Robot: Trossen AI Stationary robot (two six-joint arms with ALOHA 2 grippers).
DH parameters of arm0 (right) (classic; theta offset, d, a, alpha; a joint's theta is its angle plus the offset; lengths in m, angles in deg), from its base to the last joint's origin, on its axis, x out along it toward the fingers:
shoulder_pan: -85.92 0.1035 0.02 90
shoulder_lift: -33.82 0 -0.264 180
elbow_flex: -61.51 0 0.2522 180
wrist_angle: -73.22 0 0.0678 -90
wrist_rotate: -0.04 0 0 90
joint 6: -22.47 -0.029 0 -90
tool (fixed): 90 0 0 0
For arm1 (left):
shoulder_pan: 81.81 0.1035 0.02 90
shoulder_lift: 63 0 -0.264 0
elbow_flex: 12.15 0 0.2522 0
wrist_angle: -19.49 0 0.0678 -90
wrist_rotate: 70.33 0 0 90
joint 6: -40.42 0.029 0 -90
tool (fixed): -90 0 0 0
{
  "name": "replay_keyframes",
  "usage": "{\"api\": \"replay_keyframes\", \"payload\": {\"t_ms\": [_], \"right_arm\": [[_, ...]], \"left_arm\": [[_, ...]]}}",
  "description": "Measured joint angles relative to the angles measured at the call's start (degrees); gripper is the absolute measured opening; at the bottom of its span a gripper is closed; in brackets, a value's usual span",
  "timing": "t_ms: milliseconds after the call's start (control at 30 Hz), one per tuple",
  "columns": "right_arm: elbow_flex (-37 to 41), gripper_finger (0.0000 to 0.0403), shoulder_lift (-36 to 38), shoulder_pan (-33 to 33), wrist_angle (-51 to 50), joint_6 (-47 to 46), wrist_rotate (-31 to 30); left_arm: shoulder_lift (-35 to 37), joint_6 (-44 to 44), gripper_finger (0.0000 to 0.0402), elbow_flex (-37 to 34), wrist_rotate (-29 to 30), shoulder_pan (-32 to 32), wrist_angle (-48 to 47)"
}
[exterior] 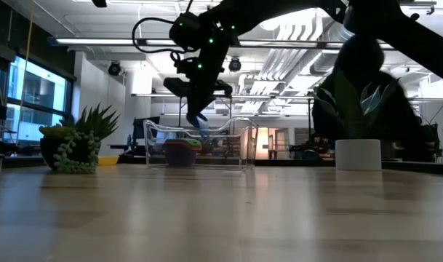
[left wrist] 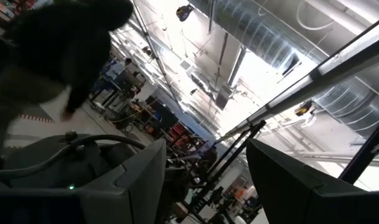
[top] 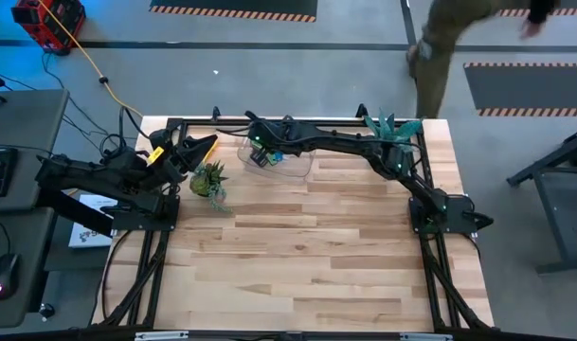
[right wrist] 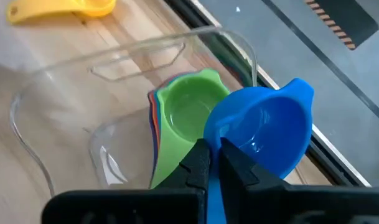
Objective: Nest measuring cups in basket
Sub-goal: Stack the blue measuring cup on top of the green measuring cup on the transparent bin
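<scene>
Right wrist view: right gripper is clamped on the handle of the blue cup, bowl held above the basket and just beside the nested stack; green cup sits on top, with orange and red rims showing under it. Yellow cup lies on the counter outside the basket, well apart from the stack

High view: basket sits near the counter's back edge, right arm reaching over it. Left gripper waits at the left edge beside a small potted plant, fingers partly open and holding nothing

Risks, my judgement:
- blue bowl hangs tilted and off-centre from the green one; released so, it could catch a rim and tip sideways instead of seating
- grip is on the thin handle only, so the cup may swivel on contact
- pressing down could push the light basket along the counter

No brand, label or readable writing on cups or basket
</scene>
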Motion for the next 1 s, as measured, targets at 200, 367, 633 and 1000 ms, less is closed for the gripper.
{"api": "replay_keyframes", "payload": {"t_ms": [200, 367, 633, 1000], "right_arm": [[0.09, 0.0002, 1.20, 0.25, -11.08, 1.71, -0.13], [0.09, 0.0001, 1.42, 2.06, -19.97, 3.14, -3.31], [0.09, 0.0001, 1.42, 4.24, -25.11, 3.06, -1.44], [0.04, 0.0001, 3.20, 7.20, -35.77, 3.15, 0.42]], "left_arm": [[-0.02, 0.06, 0.0215, 0.00, -0.26, 0.00, -1.08], [-0.01, 0.09, 0.0215, 0.00, -0.08, 0.00, -1.35], [-0.02, 0.07, 0.0215, 0.00, 0.12, 0.00, -1.38], [-0.02, -0.09, 0.0215, 0.00, -0.15, 0.00, -1.36]]}}
